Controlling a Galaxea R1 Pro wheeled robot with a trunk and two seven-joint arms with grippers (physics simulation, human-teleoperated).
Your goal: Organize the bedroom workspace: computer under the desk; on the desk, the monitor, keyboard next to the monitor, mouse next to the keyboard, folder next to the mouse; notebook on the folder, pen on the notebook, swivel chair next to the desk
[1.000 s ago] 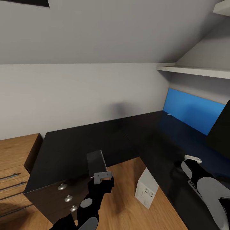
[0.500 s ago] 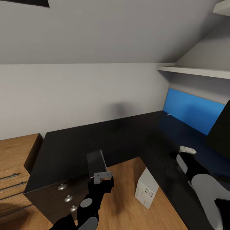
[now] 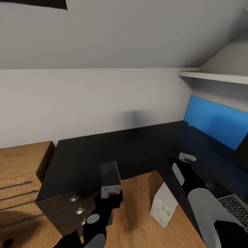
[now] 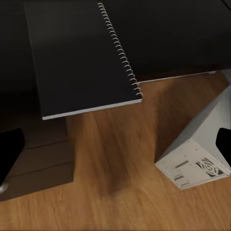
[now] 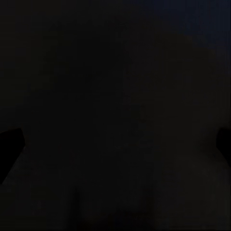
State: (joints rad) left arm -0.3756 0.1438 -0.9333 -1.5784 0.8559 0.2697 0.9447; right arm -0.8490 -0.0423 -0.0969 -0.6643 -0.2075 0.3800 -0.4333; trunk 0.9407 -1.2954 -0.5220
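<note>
Both arms are built of glossy black shells with pale grey parts. On the left arm [image 3: 91,229] a round grey disc sits on the black link, with a larger grey oval cap nearer the camera at the bottom edge. Its wrist narrows to a black block that ends in a light grey bracket carrying the left pincer [image 3: 111,190]. The right arm [image 3: 203,206] has a large smooth grey-white oval cover over its forearm and a slimmer grey oval panel on the black link beyond it. The right pincer [image 3: 186,157] has a small light grey plate at its tip.
</note>
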